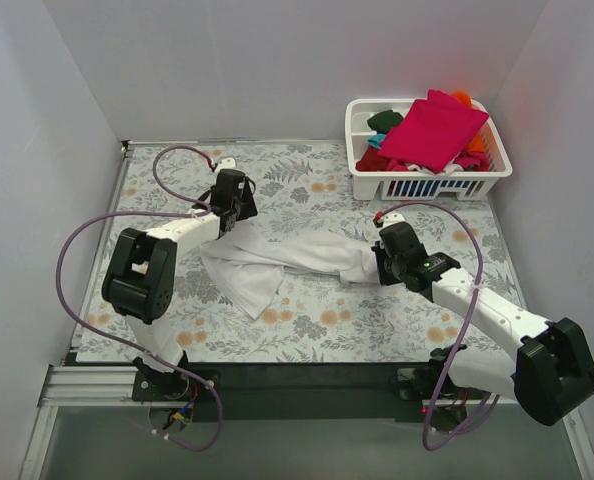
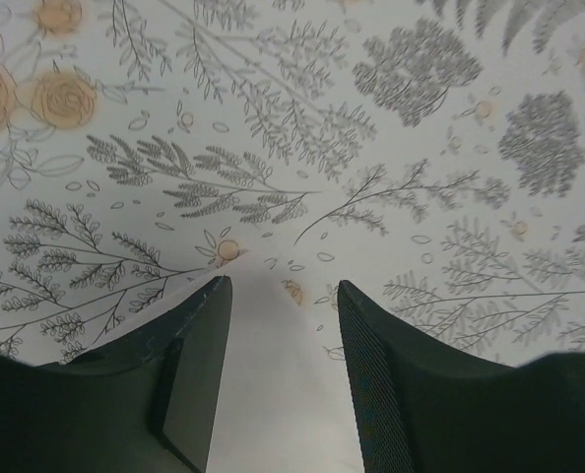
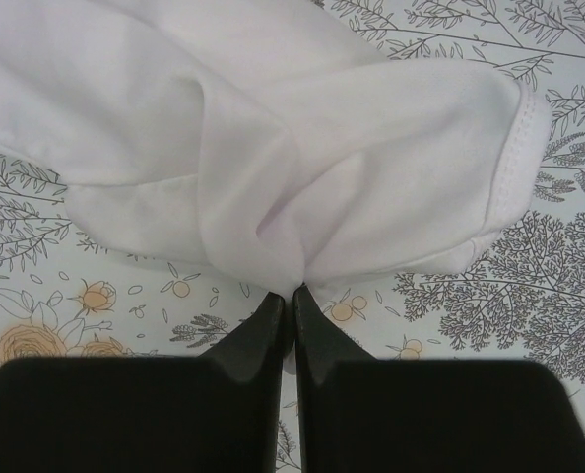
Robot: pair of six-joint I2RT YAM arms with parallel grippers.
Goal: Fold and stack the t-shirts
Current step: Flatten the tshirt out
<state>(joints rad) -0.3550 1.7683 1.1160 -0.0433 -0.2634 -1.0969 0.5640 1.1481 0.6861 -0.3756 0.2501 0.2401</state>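
Note:
A large white t-shirt lies crumpled across the middle of the flowered table. My right gripper is shut on a pinched fold at its right end, next to a hemmed sleeve; the fold bunches at the fingertips. My left gripper is at the shirt's upper left end. It is open, and a pointed corner of white cloth lies between its spread fingers. A magenta shirt lies on top of red, teal, dark green and orange shirts.
The coloured shirts are in a white slatted basket at the back right corner. White walls enclose the table on the left, back and right. Purple cables loop over both arms.

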